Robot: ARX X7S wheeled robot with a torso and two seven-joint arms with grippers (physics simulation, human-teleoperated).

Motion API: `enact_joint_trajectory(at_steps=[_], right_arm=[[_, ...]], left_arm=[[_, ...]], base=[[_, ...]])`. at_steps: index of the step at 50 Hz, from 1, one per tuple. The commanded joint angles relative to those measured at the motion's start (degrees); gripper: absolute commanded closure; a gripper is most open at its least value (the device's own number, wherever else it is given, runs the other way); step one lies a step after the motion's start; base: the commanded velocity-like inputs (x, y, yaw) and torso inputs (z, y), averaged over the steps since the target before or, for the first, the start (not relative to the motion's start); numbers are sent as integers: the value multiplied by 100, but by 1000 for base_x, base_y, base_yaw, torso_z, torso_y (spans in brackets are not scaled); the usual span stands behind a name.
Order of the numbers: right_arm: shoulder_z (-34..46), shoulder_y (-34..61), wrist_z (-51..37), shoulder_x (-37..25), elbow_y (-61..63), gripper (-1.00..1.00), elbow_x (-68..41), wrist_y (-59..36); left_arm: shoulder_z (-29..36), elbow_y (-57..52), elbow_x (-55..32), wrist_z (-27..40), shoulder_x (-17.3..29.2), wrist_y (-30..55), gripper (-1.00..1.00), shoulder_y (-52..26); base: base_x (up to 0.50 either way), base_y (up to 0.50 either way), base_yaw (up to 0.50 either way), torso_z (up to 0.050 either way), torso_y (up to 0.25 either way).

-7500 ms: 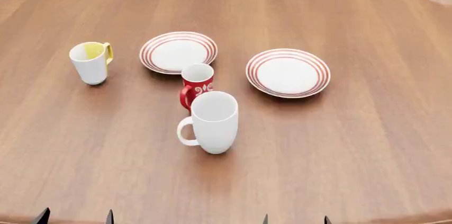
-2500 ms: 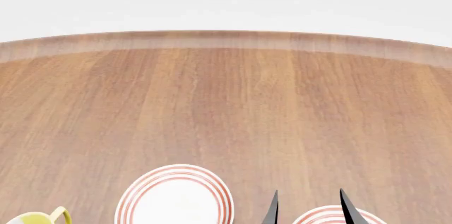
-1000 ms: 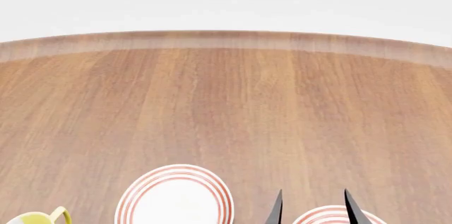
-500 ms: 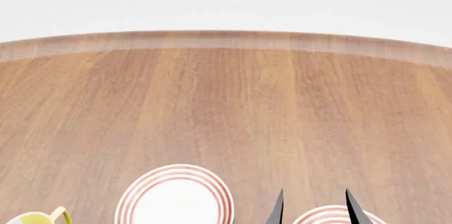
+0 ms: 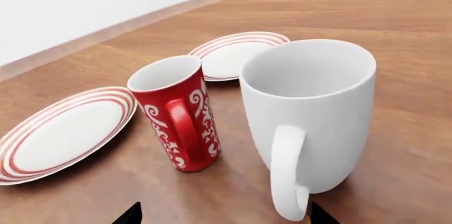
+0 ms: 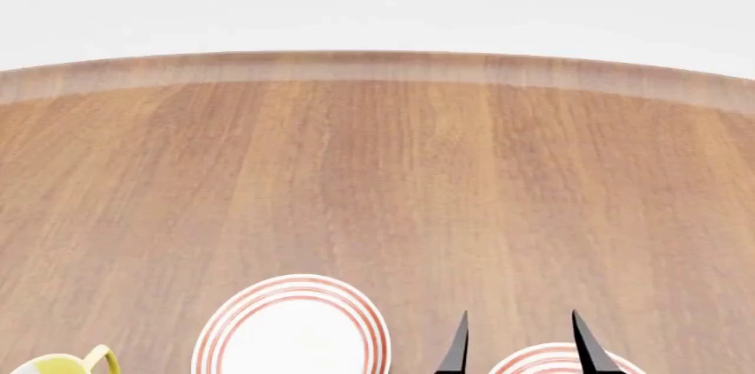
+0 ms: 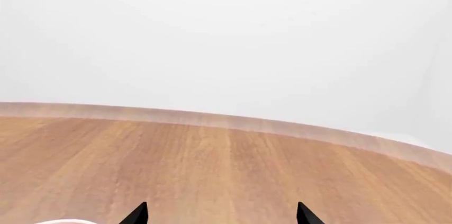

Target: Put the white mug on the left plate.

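Observation:
The white mug [image 5: 310, 113] stands upright on the wooden table, close in the left wrist view, with its loop handle turned toward the camera. My left gripper [image 5: 224, 214] is open just short of it, and the handle hangs near one fingertip. The left plate [image 5: 63, 128], white with red rings, lies flat beyond the red mug; in the head view it is the left plate [image 6: 292, 325]. My right gripper [image 6: 521, 343] is open and empty by the other plate [image 6: 554, 361]. The head view shows neither the white mug nor the left gripper.
A small red patterned mug [image 5: 180, 113] stands right beside the white mug, between it and the left plate. The second ringed plate [image 5: 236, 54] lies further back. A white mug with yellow inside [image 6: 65, 363] peeks in at the head view's lower left. The table's far edge [image 6: 377, 64] curves across.
Since 7.5 s ago the head view has tilted up, away from the mugs. Over the last second the right gripper's fingertips have risen slightly; nothing else moved.

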State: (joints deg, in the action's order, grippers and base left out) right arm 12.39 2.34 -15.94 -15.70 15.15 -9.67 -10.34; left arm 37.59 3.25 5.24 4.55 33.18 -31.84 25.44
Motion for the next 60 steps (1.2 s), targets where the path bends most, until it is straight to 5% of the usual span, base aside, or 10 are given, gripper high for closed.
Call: enact_joint_trajectory(at_steps=[1, 20, 60], right_arm=[[28, 7, -19, -6, -30, -100, -24, 21], [60, 25, -57, -42, -31, -100, -54, 22], [110, 57, -119, -98, -39, -100, -142, 69]], left_arm=[[142, 124, 40, -115, -67, 28, -100, -106], [156, -544, -212, -351, 64, 584, -100, -219], [494, 176, -478, -706, -293, 371, -100, -606]], base=[[0, 0, 0, 0, 0], [0, 0, 0, 0, 0], [0, 0, 0, 0, 0]])
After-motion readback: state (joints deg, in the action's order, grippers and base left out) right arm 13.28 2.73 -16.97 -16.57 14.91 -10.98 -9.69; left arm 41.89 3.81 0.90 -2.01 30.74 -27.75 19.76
